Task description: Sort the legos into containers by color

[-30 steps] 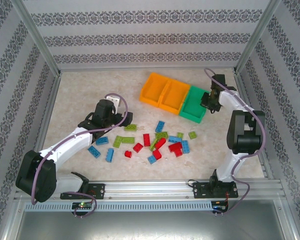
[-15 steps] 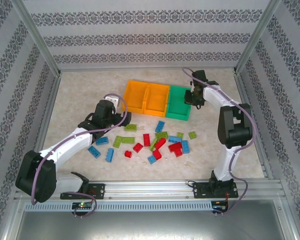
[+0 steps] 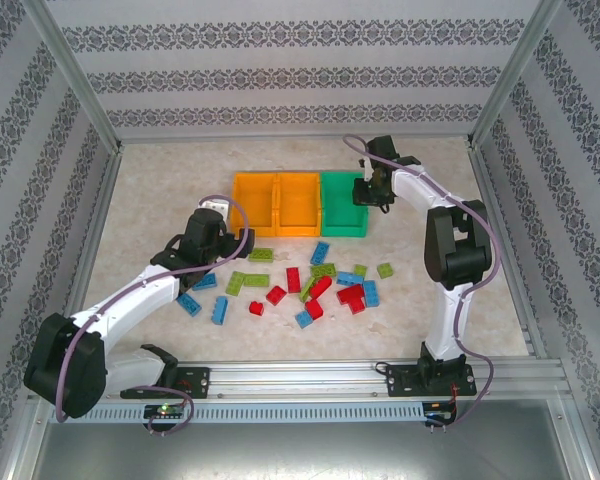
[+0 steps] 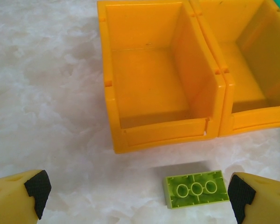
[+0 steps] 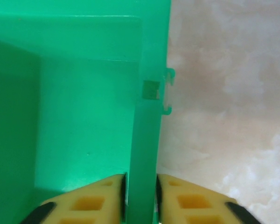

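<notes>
- Top external view: a row of three glossy open-topped rectangular plastic bins sits toward the back of the pale, marble-patterned surface. Two are orange. The green bin closes the right end, and all three are joined side to side.
- Nearer the arms, small studded plastic bricks in red, blue and lime green lie scattered loose on the surface, in front of the bins.
- Left wrist view: the left end effector hangs over bare surface with its jaws wide apart. Its yellow fingers look matte, each with a black pad on the inner face.
- Just beside the right-hand pad, a lime green rectangular brick lies flat with three round rings showing on its upper face. It sits just in front of the nearest orange bin, apart from its wall.
- That orange bin has smooth walls, rounded corners, a lipped rim and a flat floor.
- Right wrist view: the right end effector straddles the thin outer end wall of the green bin. One yellow finger is inside and one outside, both tight against the plastic. Whether they squeeze it or merely flank it, I cannot tell.
- Two small hooked clip tabs jut from that wall's outer face.
</notes>
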Motion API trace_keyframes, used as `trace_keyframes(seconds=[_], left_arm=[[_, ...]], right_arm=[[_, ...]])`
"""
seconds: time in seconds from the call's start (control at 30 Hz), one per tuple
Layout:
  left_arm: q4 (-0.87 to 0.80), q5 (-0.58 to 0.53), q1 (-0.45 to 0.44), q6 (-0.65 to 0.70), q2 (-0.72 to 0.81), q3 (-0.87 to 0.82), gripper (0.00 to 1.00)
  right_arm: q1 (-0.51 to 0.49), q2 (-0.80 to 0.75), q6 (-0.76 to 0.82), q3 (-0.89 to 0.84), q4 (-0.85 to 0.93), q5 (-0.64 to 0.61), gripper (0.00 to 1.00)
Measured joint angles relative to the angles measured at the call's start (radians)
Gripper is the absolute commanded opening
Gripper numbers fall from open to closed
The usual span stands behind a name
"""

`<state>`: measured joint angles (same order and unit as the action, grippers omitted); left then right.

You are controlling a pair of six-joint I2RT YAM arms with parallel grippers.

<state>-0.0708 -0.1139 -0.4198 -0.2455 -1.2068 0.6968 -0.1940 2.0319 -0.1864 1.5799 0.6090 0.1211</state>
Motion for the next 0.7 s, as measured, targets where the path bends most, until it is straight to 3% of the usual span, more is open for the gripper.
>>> trace_keyframes(seconds=[0.1,0.13,0.3,0.53,0.7], left_arm=[[0.000,-0.003,0.000,-0.001,0.000,0.000,0.99],[0.000,-0.003,0.000,-0.002,0.000,-0.001,0.99],[-0.001,-0.005,0.000,-0.003,0.000,-0.001,0.99],[-0.001,-0.045,0.000,-0.006,0.000,-0.014,0.99],[0.000,-0.040,0.000,-0.007,-0.013,-0.016,0.99]], right_arm=[[0.002,0.000,0.013,0.000,0.000,-0.008,0.63],[0.002,0.000,0.019,0.000,0.000,-0.011,0.65],[0.002,-0.066,0.022,-0.072,-0.022,-0.015,0.69],[-0.002,-0.307,-0.011,-0.292,-0.025,-0.004,0.72],[-0.079,-0.365,-0.053,-0.385,-0.022,-0.007,0.71]])
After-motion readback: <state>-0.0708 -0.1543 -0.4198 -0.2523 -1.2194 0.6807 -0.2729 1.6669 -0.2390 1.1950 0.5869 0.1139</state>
